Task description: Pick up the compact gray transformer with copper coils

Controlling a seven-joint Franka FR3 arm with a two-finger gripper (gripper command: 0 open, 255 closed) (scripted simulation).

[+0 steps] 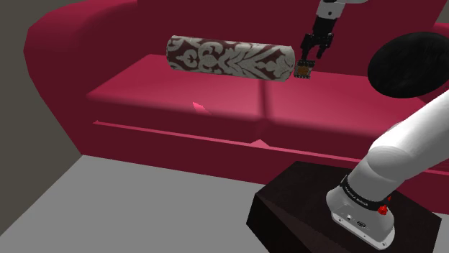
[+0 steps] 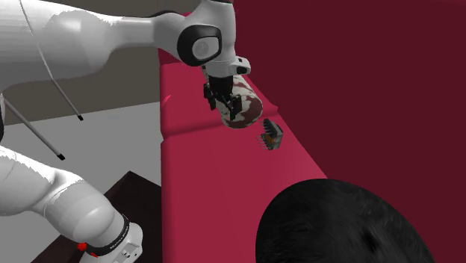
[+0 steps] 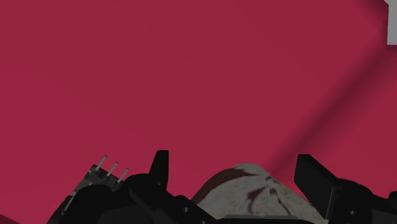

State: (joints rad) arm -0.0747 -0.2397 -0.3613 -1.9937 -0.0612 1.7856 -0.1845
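Closest to the shoulder camera sat the dark box (image 1: pixel 302 201) that carried the white arm (image 1: pixel 403 158), set on a plain grey floor (image 1: pixel 108 208). Behind it one crimson sofa (image 1: pixel 180 144) ran across the room, with a dull grey wall (image 1: pixel 29 115) at the shoulder view's left. The sofa's seat was made of two seat cushions (image 1: pixel 165 90) that met at a seam near the middle, and its backrest (image 2: pixel 358 75) was a darker red.

One bolster (image 1: pixel 230 57) with a pale scroll pattern on maroon lay along the back edge of the seat, against the backrest. One round black cushion (image 1: pixel 406 65) sat at the seat's end at the shoulder view's right.

One transformer (image 1: pixel 304 72), a small dark block with brownish-orange windings, lay near the seat's back edge, just beside the end of the bolster that faced the black cushion. In the wrist view three thin pins stood up from it.

The single gripper (image 1: pixel 313 59) hung over that same end of the bolster with its fingers (image 3: pixel 159 168) spread and nothing pinched. In the wrist view the bolster's end lay between them, and the transformer lay outside one finger, close beside it. In the second exterior view the transformer was clear of the gripper.
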